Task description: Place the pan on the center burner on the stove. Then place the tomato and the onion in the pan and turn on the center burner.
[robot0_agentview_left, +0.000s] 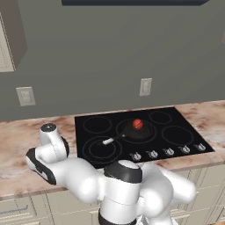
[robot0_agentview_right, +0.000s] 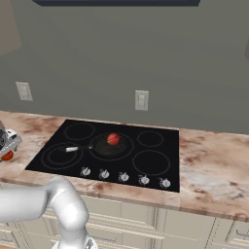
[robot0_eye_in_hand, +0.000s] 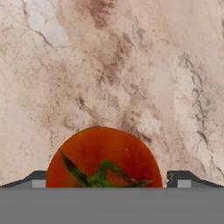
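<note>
My hand [robot0_eye_in_hand: 105, 183] hangs over the marbled table [robot0_eye_in_hand: 131, 65] to the left of the stove [robot0_agentview_left: 176, 132], its two finger tips [robot0_eye_in_hand: 181, 180] standing apart on either side of the tomato [robot0_eye_in_hand: 103, 157]; whether they touch it I cannot tell. The pan [robot0_agentview_left: 137, 130] sits on the center burner, handle pointing left, with the onion [robot0_agentview_left: 137, 123] inside it.

Marble counter [robot0_agentview_left: 17, 132], wall outlets [robot0_agentview_left: 145, 86], cabinets [robot0_agentview_right: 194, 228]
</note>
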Robot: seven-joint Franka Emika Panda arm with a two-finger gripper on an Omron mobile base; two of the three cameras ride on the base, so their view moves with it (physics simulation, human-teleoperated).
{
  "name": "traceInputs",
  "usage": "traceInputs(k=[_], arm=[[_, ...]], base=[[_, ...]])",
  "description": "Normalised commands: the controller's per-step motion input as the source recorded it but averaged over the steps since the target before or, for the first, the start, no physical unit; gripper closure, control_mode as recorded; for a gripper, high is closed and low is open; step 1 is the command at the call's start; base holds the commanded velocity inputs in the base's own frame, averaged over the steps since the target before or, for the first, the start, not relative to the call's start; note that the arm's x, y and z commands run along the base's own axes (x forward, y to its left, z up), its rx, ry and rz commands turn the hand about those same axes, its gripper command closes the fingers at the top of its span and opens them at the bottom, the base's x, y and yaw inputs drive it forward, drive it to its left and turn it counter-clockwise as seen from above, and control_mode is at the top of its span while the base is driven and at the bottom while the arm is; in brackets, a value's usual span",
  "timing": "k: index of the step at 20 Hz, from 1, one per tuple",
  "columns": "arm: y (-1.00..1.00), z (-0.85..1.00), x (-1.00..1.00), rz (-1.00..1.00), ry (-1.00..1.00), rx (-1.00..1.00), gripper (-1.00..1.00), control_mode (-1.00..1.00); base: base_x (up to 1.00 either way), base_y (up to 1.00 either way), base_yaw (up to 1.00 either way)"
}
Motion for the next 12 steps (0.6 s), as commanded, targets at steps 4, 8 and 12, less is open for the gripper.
traceInputs(k=[4, 8, 12], arm=[[0.46, -0.13, 0.07, 0.03, 0.06, 0.0, 1.0, -1.0], [0.23, -0.14, -0.02, 0.01, 0.05, 0.0, 1.0, -1.0], [-0.1, -0.27, -0.33, 0.0, 0.01, 0.0, 1.0, -1.0]], base=[[0.0, 0.0, 0.0], [0.0, 0.0, 0.0], [0.0, 0.0, 0.0]])
